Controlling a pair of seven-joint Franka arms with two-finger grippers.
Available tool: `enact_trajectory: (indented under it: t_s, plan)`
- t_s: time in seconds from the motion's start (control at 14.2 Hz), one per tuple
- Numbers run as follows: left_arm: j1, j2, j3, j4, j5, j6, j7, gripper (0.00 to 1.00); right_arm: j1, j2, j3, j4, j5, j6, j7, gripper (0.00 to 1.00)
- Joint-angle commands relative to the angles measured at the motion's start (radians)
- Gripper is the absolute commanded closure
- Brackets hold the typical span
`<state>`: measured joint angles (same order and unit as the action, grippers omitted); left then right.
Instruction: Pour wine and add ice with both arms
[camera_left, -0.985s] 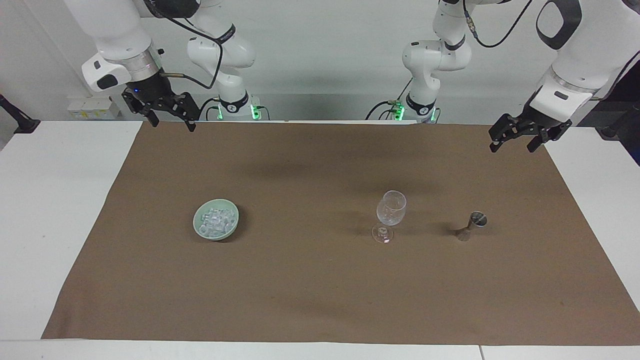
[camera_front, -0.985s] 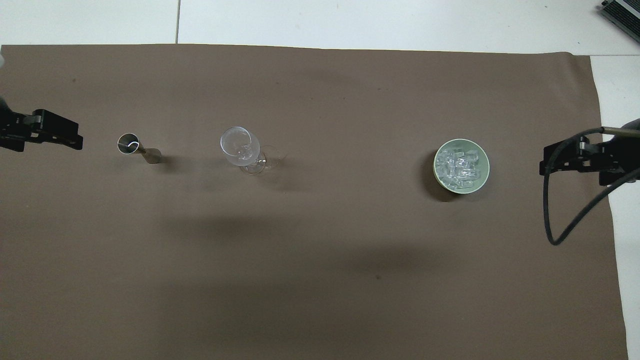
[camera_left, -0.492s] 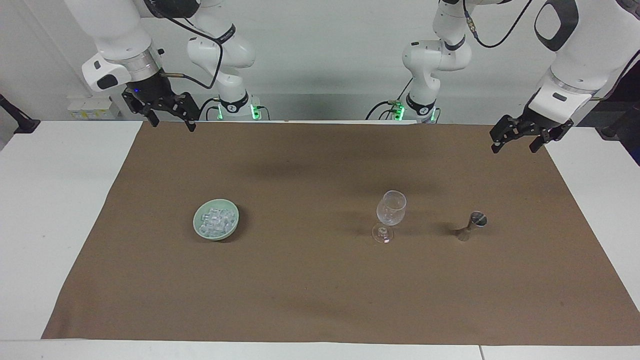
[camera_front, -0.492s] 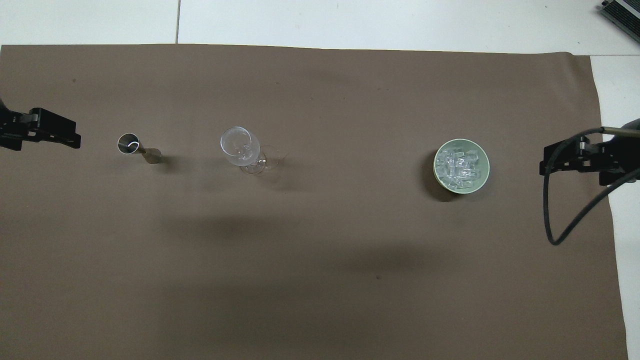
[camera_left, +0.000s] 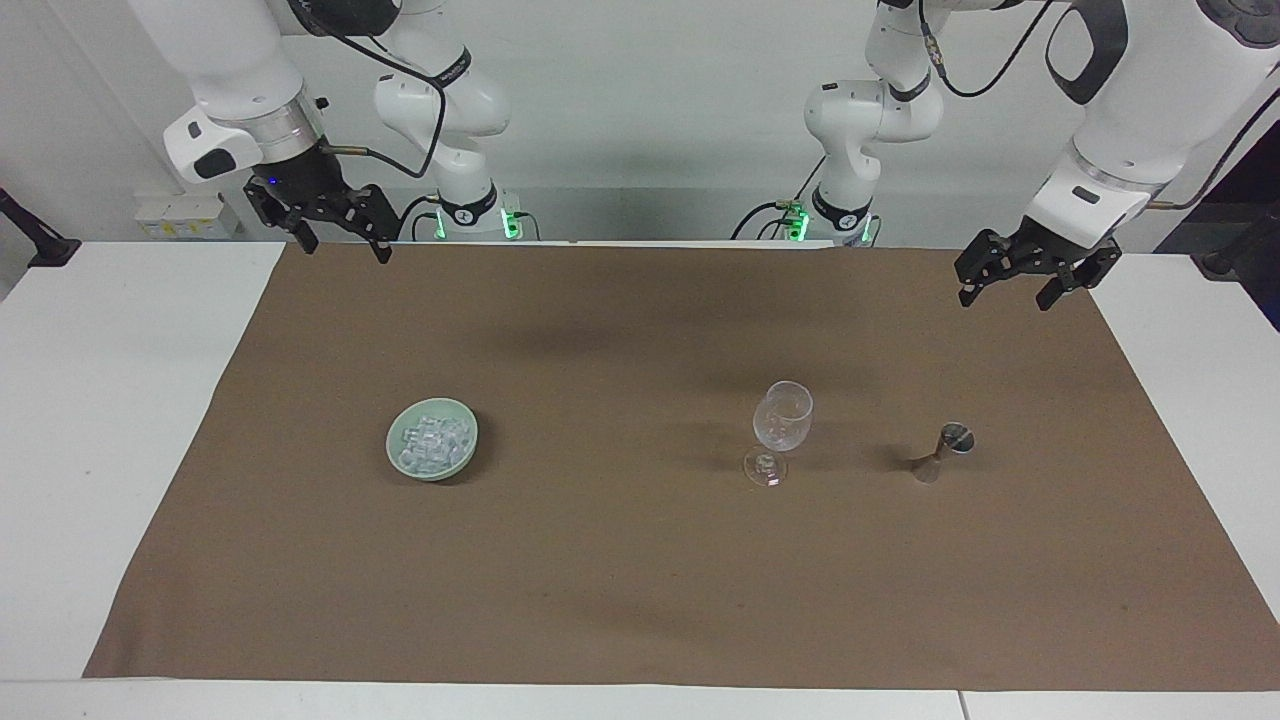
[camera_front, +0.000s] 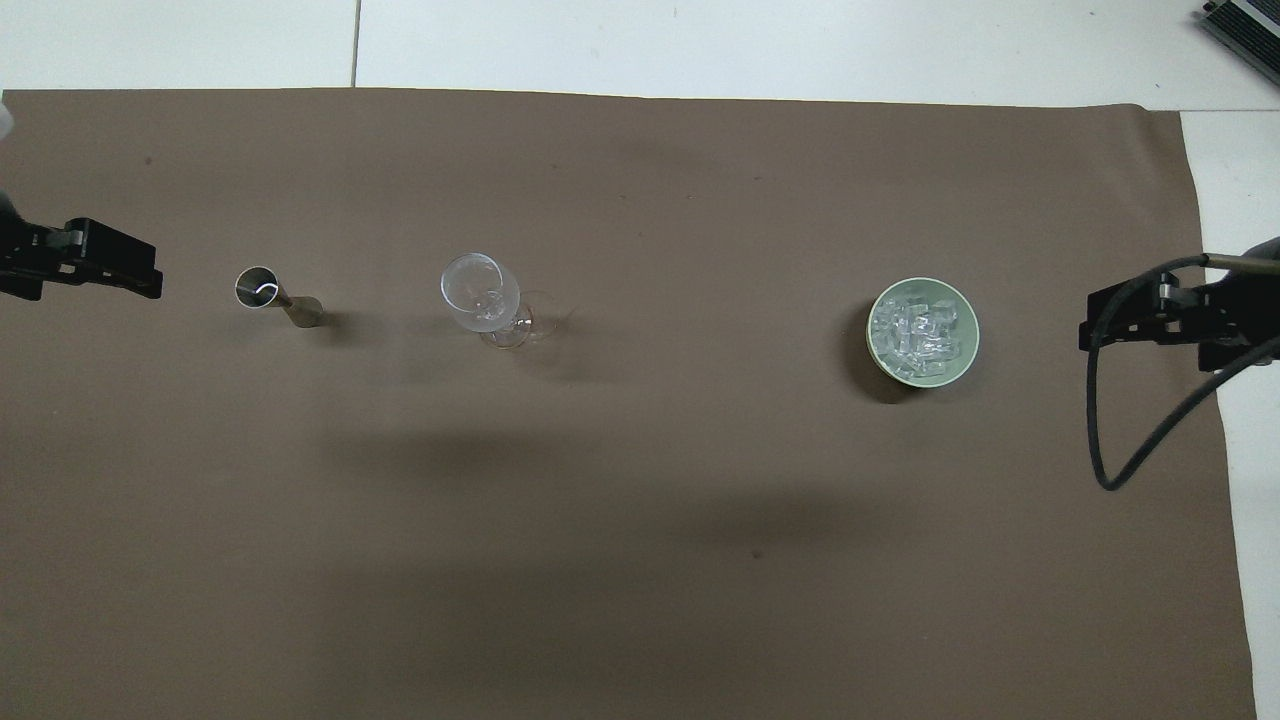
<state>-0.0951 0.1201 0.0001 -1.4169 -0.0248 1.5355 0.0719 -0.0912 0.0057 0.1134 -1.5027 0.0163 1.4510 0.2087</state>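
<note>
A pale green bowl (camera_left: 432, 441) (camera_front: 922, 331) holding a heap of ice (camera_left: 430, 438) (camera_front: 920, 326) stands on the brown mat toward the right arm's end. A clear stemmed glass (camera_left: 782, 418) (camera_front: 481, 292) stands upright near the middle. Beside it, toward the left arm's end, is a small metal jigger (camera_left: 950, 446) (camera_front: 264, 290). Wine is out of view. My left gripper (camera_left: 1005, 300) (camera_front: 140, 276) hangs open and empty over the mat's edge near the jigger. At the other end, my right gripper (camera_left: 341, 248) (camera_front: 1095, 328) waits open and empty over the mat's edge.
The brown mat (camera_left: 640, 580) covers most of the white table (camera_left: 110, 400). A black cable (camera_front: 1130, 440) loops down from the right arm's wrist over the mat's edge. A dark clamp (camera_left: 30, 235) sits at the table's corner.
My left gripper has shifted a little along the mat's edge toward the middle of the table. The right arm, bowl, glass and jigger have not moved.
</note>
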Motion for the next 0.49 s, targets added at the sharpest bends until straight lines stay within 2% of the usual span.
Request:
enact_trajectory:
  t_s: [0.0, 0.42]
  plan:
    - [0.006, 0.024, 0.011, 0.003, -0.023, 0.032, 0.107, 0.00, -0.019, -0.012, 0.009, -0.008, 0.019, 0.006, -0.018, 0.00]
    - [0.141, 0.082, 0.015, 0.004, -0.171, 0.034, 0.506, 0.00, -0.019, -0.012, 0.009, -0.008, 0.019, 0.008, -0.018, 0.00]
